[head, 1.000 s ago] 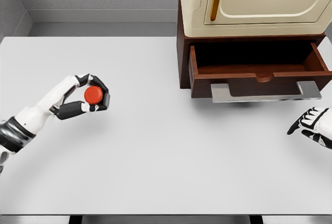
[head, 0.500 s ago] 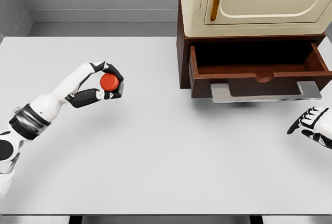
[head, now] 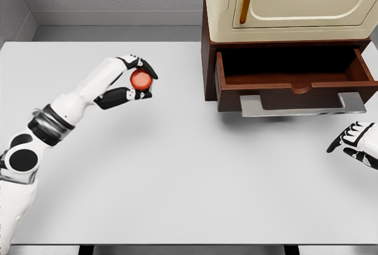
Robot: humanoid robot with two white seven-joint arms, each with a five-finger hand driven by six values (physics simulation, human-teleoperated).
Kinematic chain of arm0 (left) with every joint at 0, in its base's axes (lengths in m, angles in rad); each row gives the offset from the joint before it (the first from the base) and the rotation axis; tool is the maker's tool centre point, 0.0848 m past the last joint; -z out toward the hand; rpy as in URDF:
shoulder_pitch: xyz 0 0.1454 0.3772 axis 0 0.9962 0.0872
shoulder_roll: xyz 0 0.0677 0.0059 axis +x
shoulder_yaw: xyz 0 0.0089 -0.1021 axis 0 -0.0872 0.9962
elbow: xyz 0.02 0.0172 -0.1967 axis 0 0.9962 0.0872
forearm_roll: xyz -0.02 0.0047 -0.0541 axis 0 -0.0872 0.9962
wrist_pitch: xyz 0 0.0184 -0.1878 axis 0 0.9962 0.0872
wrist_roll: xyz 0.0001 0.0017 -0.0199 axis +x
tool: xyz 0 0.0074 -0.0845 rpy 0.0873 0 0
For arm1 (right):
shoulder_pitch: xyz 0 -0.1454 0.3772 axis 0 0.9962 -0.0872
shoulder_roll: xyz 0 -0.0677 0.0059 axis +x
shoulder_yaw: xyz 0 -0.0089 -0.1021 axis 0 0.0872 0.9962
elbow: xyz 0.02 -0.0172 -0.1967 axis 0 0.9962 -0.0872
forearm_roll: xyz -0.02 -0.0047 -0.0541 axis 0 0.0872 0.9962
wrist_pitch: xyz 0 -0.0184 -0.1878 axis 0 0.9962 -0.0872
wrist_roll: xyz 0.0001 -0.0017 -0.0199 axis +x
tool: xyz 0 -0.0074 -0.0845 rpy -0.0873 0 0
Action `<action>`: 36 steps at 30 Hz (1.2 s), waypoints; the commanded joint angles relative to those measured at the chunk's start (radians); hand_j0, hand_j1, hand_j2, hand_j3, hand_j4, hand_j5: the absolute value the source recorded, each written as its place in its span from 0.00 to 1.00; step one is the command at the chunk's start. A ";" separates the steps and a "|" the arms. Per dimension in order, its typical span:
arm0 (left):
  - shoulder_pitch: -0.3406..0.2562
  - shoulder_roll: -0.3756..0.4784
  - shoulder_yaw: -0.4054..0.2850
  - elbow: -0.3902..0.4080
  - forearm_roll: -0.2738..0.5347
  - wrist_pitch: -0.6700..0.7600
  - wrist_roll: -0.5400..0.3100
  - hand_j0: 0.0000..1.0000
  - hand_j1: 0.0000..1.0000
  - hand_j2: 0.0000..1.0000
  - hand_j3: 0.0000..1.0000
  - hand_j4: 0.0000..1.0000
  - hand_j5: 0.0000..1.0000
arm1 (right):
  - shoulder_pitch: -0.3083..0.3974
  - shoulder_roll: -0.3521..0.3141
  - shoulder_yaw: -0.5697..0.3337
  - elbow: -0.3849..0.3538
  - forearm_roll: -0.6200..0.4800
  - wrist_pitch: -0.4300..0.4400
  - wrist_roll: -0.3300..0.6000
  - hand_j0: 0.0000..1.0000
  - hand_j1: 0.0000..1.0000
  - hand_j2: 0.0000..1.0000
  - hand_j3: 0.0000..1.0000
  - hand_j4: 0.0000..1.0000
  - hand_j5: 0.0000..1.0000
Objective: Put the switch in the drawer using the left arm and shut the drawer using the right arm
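The switch, a small round red button, is pinched in my left hand, which hovers above the white table left of the cabinet. The brown wooden drawer stands pulled open under the cream cabinet, its dark inside bare, with a grey bar handle across its front. My right hand lies at the right edge of the table, below and to the right of the handle, its fingers relaxed and holding nothing.
The cream cabinet on its brown base rises at the back right. The white table ends at a front edge near the bottom of the view; a grey wall runs behind.
My left arm has lifted and carried the red switch up and to the right, toward the drawer. The right hand has stayed put.
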 commanded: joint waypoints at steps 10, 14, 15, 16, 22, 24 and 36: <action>-0.038 -0.091 0.002 -0.001 -0.190 -0.053 0.001 0.43 0.43 0.43 0.43 0.43 0.43 | 0.000 -0.002 0.000 0.001 -0.006 -0.001 0.000 0.52 0.52 0.52 0.52 0.52 0.52; -0.060 -0.097 0.002 -0.002 -0.206 -0.085 0.002 0.42 0.42 0.42 0.42 0.42 0.42 | 0.000 -0.002 0.000 0.001 -0.006 -0.001 0.000 0.52 0.52 0.52 0.52 0.52 0.52; -0.060 -0.100 0.002 -0.002 -0.233 -0.091 0.002 0.42 0.42 0.42 0.42 0.42 0.42 | 0.000 -0.002 0.000 0.001 -0.006 -0.001 0.000 0.52 0.52 0.52 0.52 0.52 0.52; -0.064 -0.115 0.002 -0.002 -0.241 -0.093 0.002 0.42 0.42 0.42 0.42 0.42 0.42 | 0.000 -0.002 0.000 0.001 -0.006 -0.001 0.000 0.52 0.52 0.52 0.52 0.52 0.52; -0.089 -0.166 0.000 -0.002 -0.334 -0.140 0.002 0.42 0.42 0.42 0.42 0.42 0.42 | 0.000 -0.002 0.000 0.001 -0.006 -0.001 0.000 0.52 0.52 0.52 0.52 0.52 0.52; -0.097 -0.181 0.000 -0.002 -0.354 -0.142 0.002 0.42 0.42 0.42 0.42 0.42 0.42 | 0.000 -0.002 0.000 0.001 -0.006 -0.001 0.000 0.52 0.52 0.52 0.52 0.52 0.52; -0.158 -0.280 -0.044 -0.002 -0.561 -0.177 0.006 0.42 0.42 0.42 0.42 0.42 0.42 | 0.000 -0.002 0.000 0.001 -0.006 -0.001 0.000 0.52 0.52 0.52 0.52 0.52 0.52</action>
